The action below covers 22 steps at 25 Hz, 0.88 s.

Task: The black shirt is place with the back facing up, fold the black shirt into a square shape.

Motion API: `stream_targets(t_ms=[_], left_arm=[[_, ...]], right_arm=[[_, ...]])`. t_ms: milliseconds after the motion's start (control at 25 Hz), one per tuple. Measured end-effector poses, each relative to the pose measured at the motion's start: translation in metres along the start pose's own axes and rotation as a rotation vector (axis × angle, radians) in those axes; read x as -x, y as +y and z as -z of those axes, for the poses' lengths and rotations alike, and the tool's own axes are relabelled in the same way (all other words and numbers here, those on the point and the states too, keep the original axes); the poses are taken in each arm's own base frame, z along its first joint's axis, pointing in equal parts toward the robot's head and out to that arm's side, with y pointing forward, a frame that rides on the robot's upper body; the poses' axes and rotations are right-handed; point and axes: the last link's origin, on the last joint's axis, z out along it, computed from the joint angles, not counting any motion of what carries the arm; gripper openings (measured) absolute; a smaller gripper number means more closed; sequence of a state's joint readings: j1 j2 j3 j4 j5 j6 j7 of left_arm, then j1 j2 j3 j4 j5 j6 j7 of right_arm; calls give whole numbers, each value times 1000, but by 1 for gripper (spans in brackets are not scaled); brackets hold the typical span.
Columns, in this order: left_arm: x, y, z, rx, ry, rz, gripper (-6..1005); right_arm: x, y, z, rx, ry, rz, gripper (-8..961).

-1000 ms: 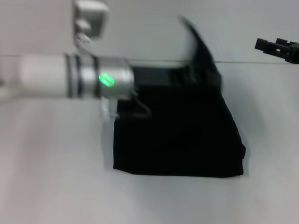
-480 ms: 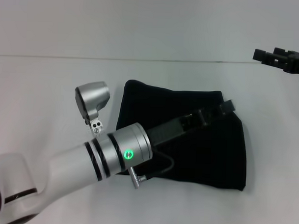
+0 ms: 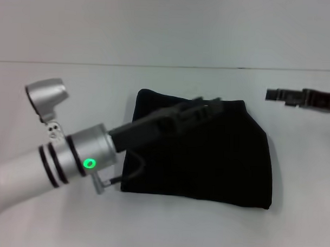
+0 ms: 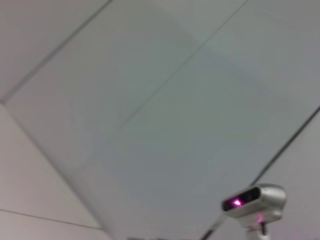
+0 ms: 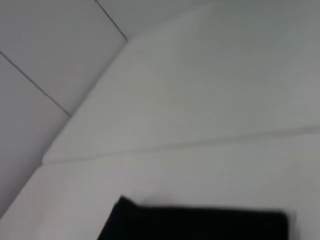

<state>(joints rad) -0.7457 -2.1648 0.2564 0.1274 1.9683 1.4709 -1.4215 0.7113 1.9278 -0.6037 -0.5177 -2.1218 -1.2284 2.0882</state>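
— Where are your arms?
— Your left gripper (image 3: 206,110) reaches over the black shirt (image 3: 218,163); I cannot tell its finger state. The shirt lies folded mid-table (image 3: 58,87). Your right gripper (image 3: 274,95) hovers off the right edge, state also unclear.

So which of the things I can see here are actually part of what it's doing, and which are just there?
Part of the job:
- black shirt, folded into a rough square on the table
- left gripper, above the shirt
- right gripper, held off to the right side

Just there:
- white table
- camera seen in the left wrist view
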Motion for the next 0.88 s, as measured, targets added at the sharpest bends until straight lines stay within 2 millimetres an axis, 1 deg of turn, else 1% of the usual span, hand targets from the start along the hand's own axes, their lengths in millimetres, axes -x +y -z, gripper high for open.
stream_targets(t_ms=[160,280,440,680,880], left_arm=[[-15,-14,14,-75,-15,-86,687],[-24,-22,20,-126,-17,-117,754],[-30,-29,21,-175,-31,-141,752],[-33,-37,22,-231,-37,-149,740],[-33,-40,22,-251,-31,-144,730]], right_arm=[[-12,-2,-10,-35,99,-89,903],[-20,-2,-15,-49,131,-128,900],[-28,-3,-19,-55,148,-178,897],[-43,-7,-24,-75,159,-231,893],[-46,-3,-36,-83,144,-236,889]])
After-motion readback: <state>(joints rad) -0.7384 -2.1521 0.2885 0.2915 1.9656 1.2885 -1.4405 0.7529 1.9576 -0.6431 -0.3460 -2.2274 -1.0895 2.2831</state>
